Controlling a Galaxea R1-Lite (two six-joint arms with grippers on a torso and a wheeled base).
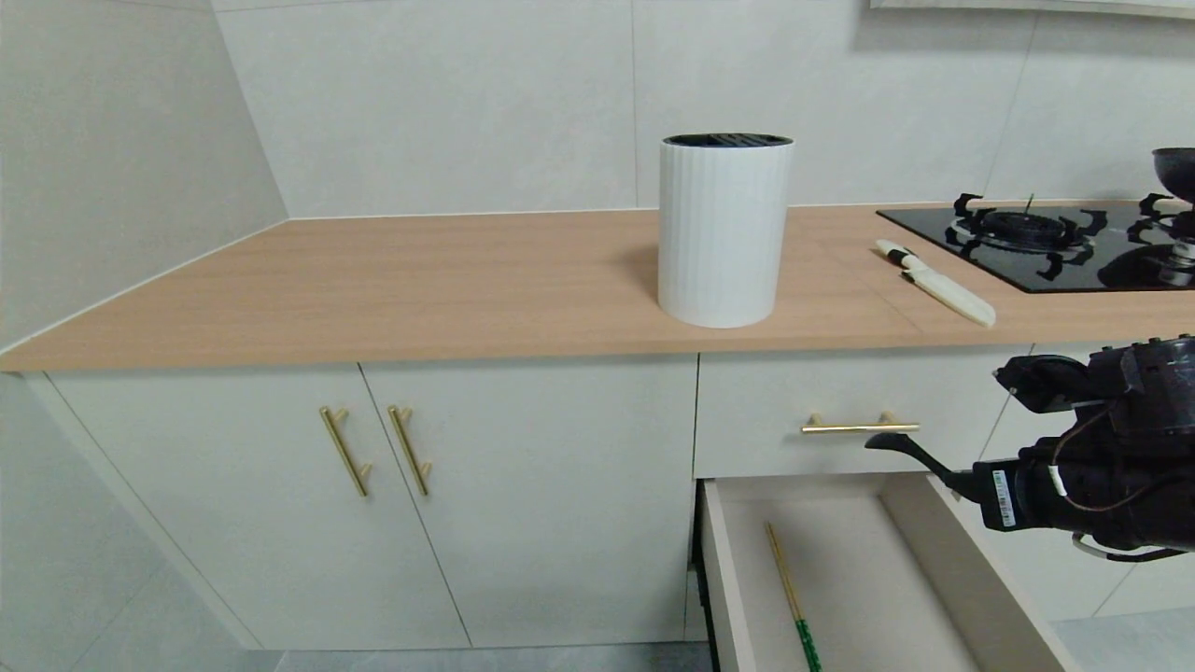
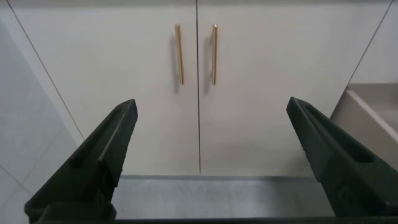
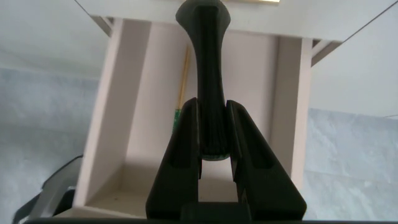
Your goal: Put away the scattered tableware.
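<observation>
A: Any writing to read?

B: A white label [image 1: 1002,497] sits on the right arm at the right edge of the head view. Its print is too small to make out.

A: What does the right claw have?

B: The right claw [image 3: 212,118] is clamped on the handle of a black utensil [image 1: 910,452], one finger on each side. In the head view the utensil's long axis runs from the claw up and to the left. Its curved free end points left, just below a gold drawer pull in the frame, above the open drawer [image 1: 719,560] at lower right.

A: Inside the drawer?

B: Chopsticks [image 1: 787,583] lie on its floor, lengthwise front to back, with their green ends toward the bottom of the frame.

A: And on the table?

B: On the table [image 1: 420,280] a knife [image 1: 936,283] lies right of the white ribbed holder [image 1: 719,233], apart from it, near the hob [image 1: 990,259]. Its handle points to the upper left and its pale blade to the lower right, toward the table's front edge.

A: The left claw?

B: The left claw [image 2: 211,107] has its fingers wide apart and faces two cabinet doors [image 2: 261,124] with gold handles.
</observation>
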